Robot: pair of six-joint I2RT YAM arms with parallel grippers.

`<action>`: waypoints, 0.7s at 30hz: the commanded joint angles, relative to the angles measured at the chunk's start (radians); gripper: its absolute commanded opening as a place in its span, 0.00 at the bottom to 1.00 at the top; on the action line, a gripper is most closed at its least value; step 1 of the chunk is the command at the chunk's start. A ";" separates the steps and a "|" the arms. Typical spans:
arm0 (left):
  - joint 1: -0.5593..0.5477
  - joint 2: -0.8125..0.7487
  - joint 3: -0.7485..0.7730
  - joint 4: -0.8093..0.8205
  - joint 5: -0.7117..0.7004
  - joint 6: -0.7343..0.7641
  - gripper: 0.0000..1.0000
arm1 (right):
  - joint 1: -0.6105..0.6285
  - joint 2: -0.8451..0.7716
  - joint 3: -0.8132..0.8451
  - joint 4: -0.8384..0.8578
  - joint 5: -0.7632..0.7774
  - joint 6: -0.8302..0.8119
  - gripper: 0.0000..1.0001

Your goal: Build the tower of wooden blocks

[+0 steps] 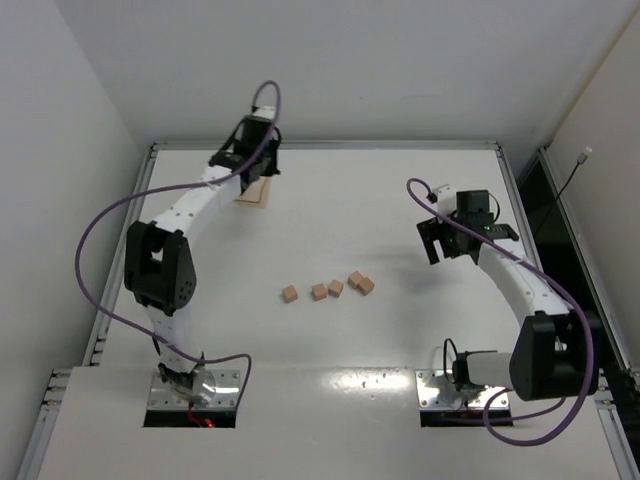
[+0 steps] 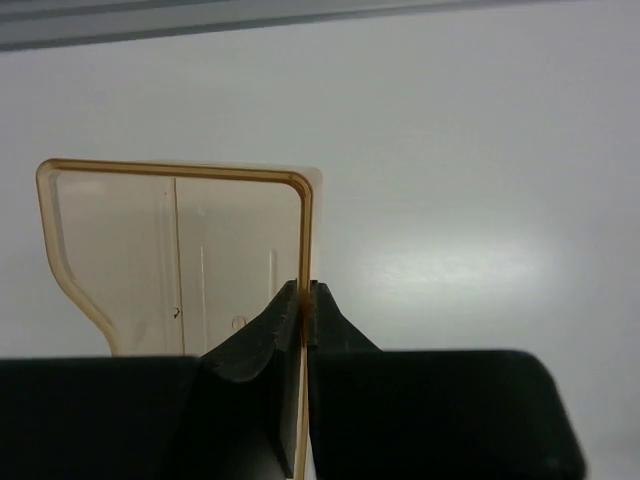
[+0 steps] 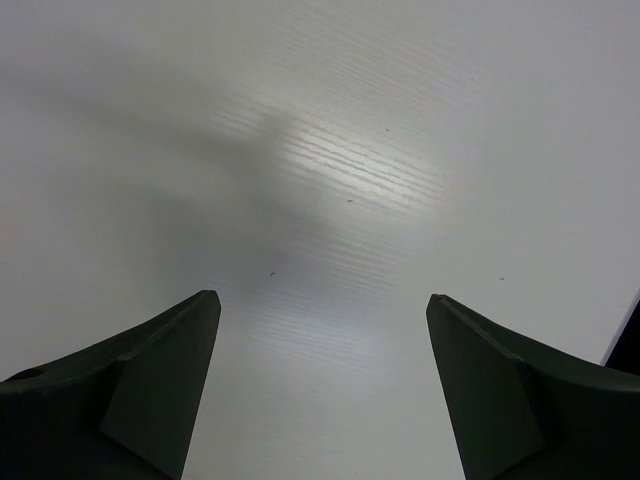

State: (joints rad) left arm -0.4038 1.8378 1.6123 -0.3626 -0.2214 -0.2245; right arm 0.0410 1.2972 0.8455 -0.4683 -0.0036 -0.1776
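Light-tan wood comes first: five small light-tan wooden cubes point(image 1: 319, 291) lie in a loose row on the white table point(image 1: 400, 180), just beyond the two arm bases and about midway between them. None sits on another, so the tower is not yet begun. The three on the left lie apart from each other; the two at the right end touch.

A little farther and off to the right, the right claw point(image 3: 322, 297) hangs with its jaws wide. Nothing is between them but bare tabletop, and it is well apart from the row.

Farthest off, near the back left, the left claw point(image 2: 303, 290) is pinched tight on the thin rim of a translucent amber plastic tray point(image 2: 180, 250). I cannot tell whether the tray rests on the table or is lifted.

Likely trouble: the cubes are far smaller than the claws, so a jaw coming down beside one of the touching pair would probably shove its neighbour. An off-centre release on so narrow a column could tip it. The tray, held only by its edge, may swivel or slip.

Count: five cubes, one tray, two claws.
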 commanded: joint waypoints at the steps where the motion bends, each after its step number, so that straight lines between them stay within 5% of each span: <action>1: 0.220 0.081 0.064 -0.121 0.002 -0.078 0.00 | 0.010 0.002 0.049 0.034 -0.003 0.023 0.81; 8: 0.450 0.250 0.215 -0.222 0.103 0.135 0.00 | 0.010 0.034 0.069 0.054 -0.062 0.032 0.81; 19: 0.525 0.405 0.319 -0.292 0.250 0.226 0.01 | 0.010 0.065 0.087 0.063 -0.114 0.041 0.81; 21: 0.537 0.405 0.302 -0.280 0.264 0.217 0.24 | 0.010 0.065 0.096 0.063 -0.114 0.030 0.83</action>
State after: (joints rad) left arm 0.1177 2.2498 1.8969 -0.6479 -0.0189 -0.0200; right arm 0.0448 1.3609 0.8913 -0.4419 -0.0860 -0.1558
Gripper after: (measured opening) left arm 0.180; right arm 0.823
